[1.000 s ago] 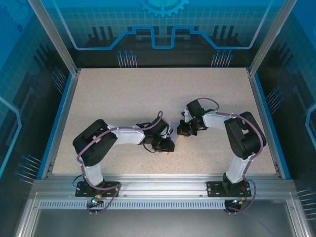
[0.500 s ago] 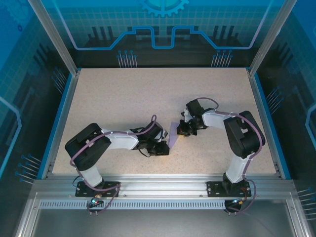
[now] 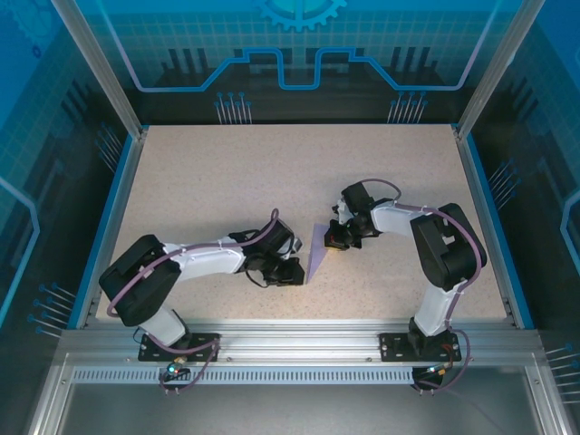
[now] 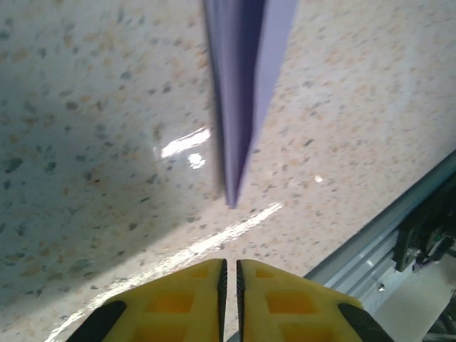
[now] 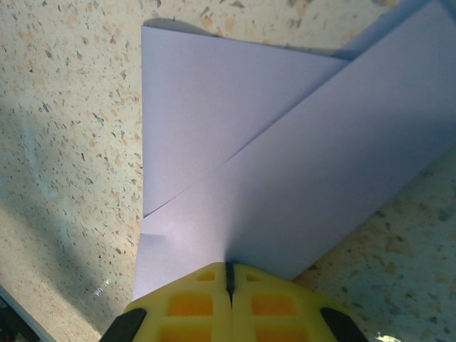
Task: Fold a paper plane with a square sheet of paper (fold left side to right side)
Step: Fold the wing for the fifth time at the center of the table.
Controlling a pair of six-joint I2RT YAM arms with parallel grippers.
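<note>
Start with the counter (image 3: pixel 199 181). The paper plane (image 3: pixel 316 256) lies about midway between its left and right edges, nearer the near edge than the far one. It is a narrow lavender wedge with its point toward the near edge. Your right tool (image 3: pixel 337 239) is at the wedge's wider far end, and your left tool (image 3: pixel 288 272) is just beside the point, on its left.

The step in hand looks like setting the left-over-right fold. Treat the right tool as your anchor and hold it firm. Bring the left tool down onto the folded edge, then press along it from the anchored end toward the point. Push straight down rather than sideways, because paper this thin will likely slide on the smooth counter and pull the edges out of line.

The top view gives you the layout of both arms, but the paper is too small there to read its layers. The right wrist view shows them: overlapping flaps meet along a diagonal crease, and the yellow fingers are closed and resting on top of the paper. The left wrist view shows the point seen almost edge-on, with a dark gap that suggests the layers are not yet flat. There the left tool's fingers are all but closed on nothing, short of the point.
</note>
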